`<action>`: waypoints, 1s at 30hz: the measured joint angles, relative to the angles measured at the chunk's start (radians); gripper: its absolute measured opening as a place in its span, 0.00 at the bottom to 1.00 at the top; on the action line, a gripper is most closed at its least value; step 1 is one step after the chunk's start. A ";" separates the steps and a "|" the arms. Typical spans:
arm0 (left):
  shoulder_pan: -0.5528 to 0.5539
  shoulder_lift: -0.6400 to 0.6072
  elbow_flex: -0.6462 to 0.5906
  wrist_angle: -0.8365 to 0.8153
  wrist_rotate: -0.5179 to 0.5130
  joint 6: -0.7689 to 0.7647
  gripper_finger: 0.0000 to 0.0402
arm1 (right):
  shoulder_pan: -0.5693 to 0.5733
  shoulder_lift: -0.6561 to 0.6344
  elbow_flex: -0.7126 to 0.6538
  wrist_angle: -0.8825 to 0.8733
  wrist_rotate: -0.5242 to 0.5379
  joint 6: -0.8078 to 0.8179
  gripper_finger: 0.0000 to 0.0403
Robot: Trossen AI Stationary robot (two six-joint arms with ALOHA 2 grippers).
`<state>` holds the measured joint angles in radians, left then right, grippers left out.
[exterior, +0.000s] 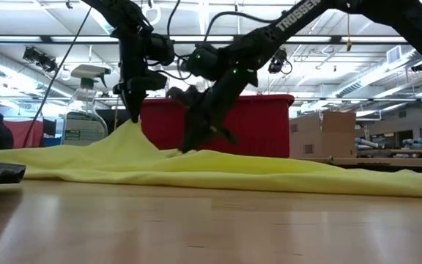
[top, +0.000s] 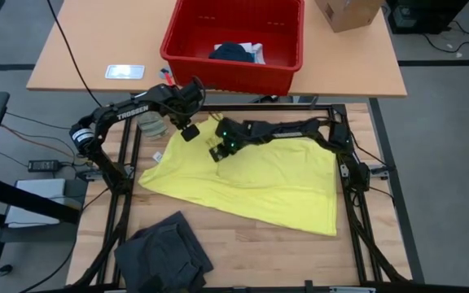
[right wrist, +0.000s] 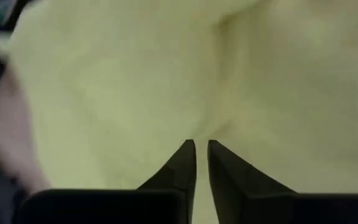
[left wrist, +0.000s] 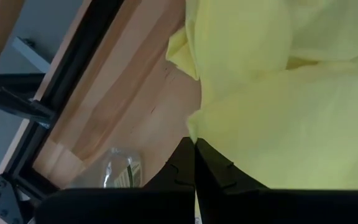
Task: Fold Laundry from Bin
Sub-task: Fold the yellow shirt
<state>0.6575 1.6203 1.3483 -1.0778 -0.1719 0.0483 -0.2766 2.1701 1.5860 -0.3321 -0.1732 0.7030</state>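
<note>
Shirt, yellow, lies spread mid-frame below the red bin. Left gripper pinches its upper-left edge, lifted in a peak; right gripper, fingers nearly together, hovers over cloth beside it. Best to close the right one on the cloth, then draw both outward evenly, flattening wrinkles.

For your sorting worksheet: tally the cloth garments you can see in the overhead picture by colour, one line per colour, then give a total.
Yellow: 1, the yellow garment spread on the table.
Dark grey: 1, the dark grey garment crumpled at the table's near edge.
Dark blue: 1, the dark blue garment in the red bin.
White: 1, the white cloth beside it in the bin.
Total: 4
</note>
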 joint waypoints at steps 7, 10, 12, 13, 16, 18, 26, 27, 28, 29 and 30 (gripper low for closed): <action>-0.005 0.000 0.000 0.014 0.000 -0.020 0.00 | 0.021 0.087 0.001 0.000 0.053 0.026 0.02; -0.013 0.000 0.000 0.003 0.000 -0.020 0.00 | 0.019 0.088 0.003 -0.019 0.076 0.090 0.04; -0.018 0.000 0.000 -0.007 0.000 -0.020 0.00 | 0.020 0.076 0.002 -0.060 0.102 0.110 0.04; -0.020 0.000 0.000 -0.007 0.001 -0.024 0.00 | 0.020 0.068 0.002 -0.092 0.113 0.112 0.04; -0.023 0.000 0.000 -0.006 0.000 -0.033 0.00 | 0.025 0.036 -0.002 -0.179 0.131 0.109 0.05; -0.023 0.000 0.000 -0.004 0.000 -0.034 0.00 | 0.025 0.014 -0.005 -0.203 0.130 0.104 0.06; -0.023 0.000 0.000 0.008 0.000 -0.020 0.00 | -0.019 -0.021 -0.004 -0.092 0.015 0.099 0.25; -0.023 0.000 0.000 0.011 0.000 -0.016 0.00 | -0.027 -0.021 -0.004 -0.088 0.022 0.103 0.29; -0.023 0.000 0.000 0.013 0.000 -0.014 0.00 | -0.034 -0.020 -0.004 -0.085 0.039 0.105 0.32; -0.023 0.000 0.000 0.013 0.000 -0.013 0.00 | -0.041 -0.020 -0.004 -0.081 0.052 0.102 0.35; -0.023 0.000 0.000 0.013 0.000 -0.010 0.00 | -0.048 -0.020 -0.004 -0.069 0.061 0.093 0.38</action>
<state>0.6346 1.6207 1.3483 -1.0651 -0.1716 0.0379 -0.3243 2.1498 1.5822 -0.4006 -0.1126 0.7964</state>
